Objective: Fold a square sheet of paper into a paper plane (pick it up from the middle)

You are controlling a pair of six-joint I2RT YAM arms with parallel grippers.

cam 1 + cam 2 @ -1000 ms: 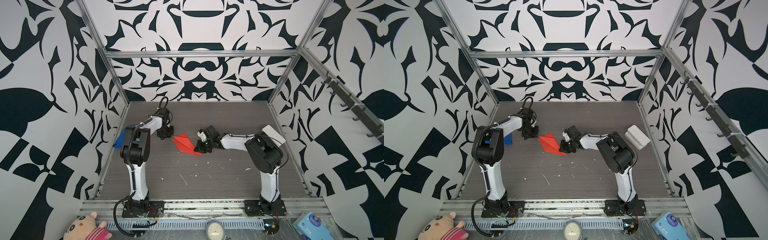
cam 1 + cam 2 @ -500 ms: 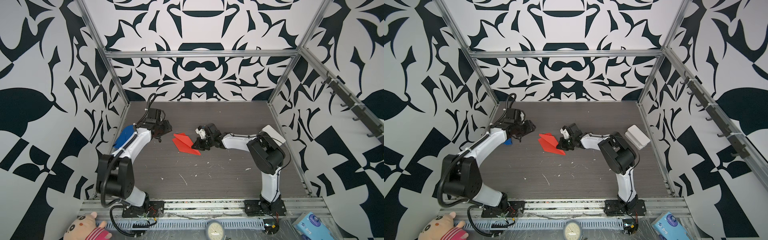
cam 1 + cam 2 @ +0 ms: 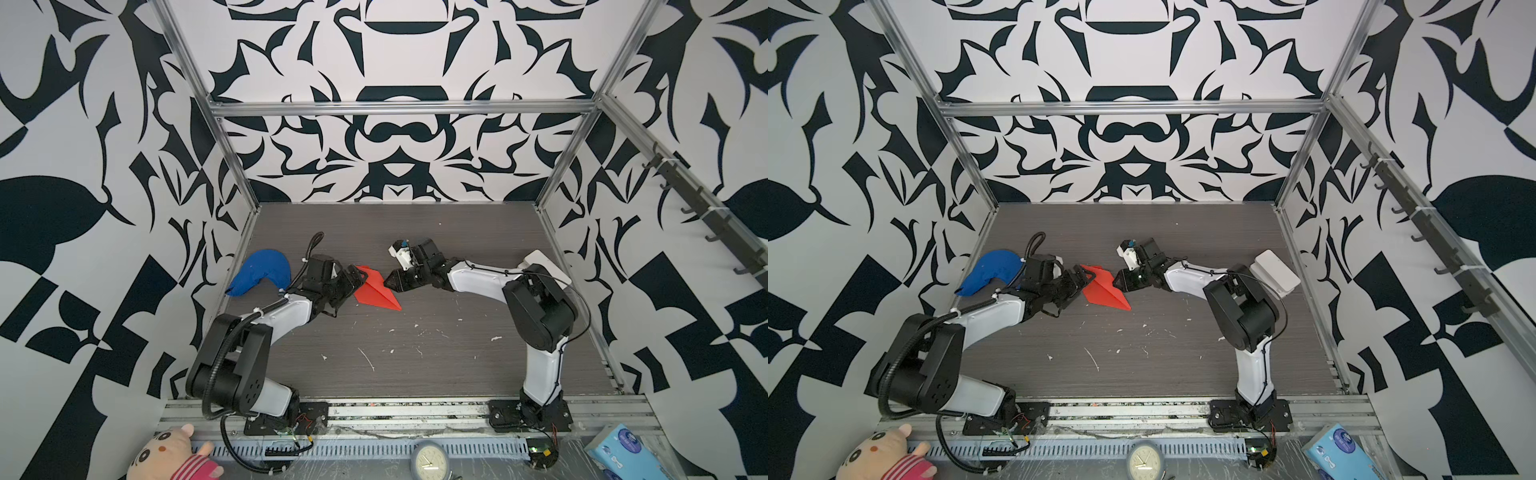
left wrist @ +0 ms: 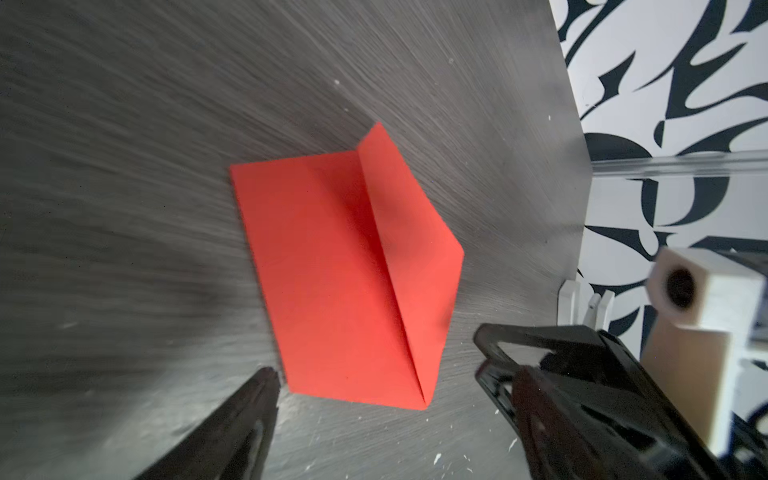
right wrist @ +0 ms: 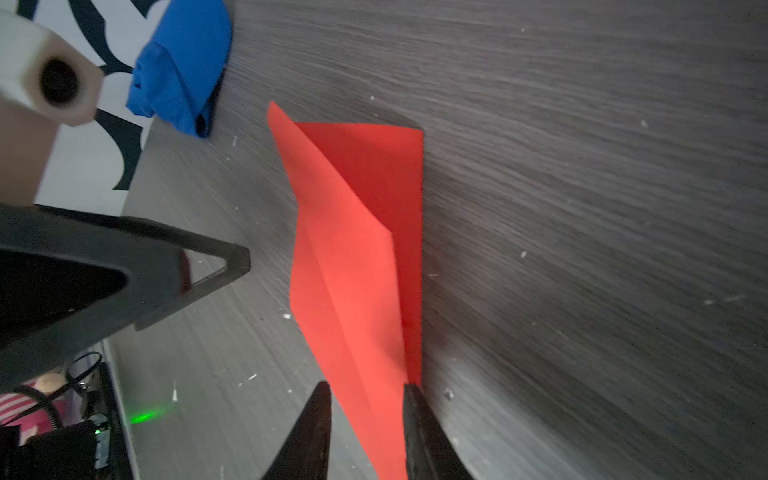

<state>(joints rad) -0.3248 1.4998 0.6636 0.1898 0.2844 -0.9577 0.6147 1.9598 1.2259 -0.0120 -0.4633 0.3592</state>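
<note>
From my station the paper plane (image 3: 376,289) reads as plain bright red, darker along its crease. The table (image 3: 415,353) is dark grey with a fine wood grain and scattered white flecks. The cloth (image 3: 262,272) is solid blue and the box (image 3: 1277,272) plain white. I see the left arm (image 3: 291,313) and right arm (image 3: 478,276) in white with black joints. The walls (image 3: 395,137) carry bold black swirls on white.

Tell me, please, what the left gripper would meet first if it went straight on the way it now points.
Most likely the paper plane: in its wrist view the left gripper, jaws wide open, points straight at it from close by. Whether it would push the paper or pass just over it is unclear.
</note>
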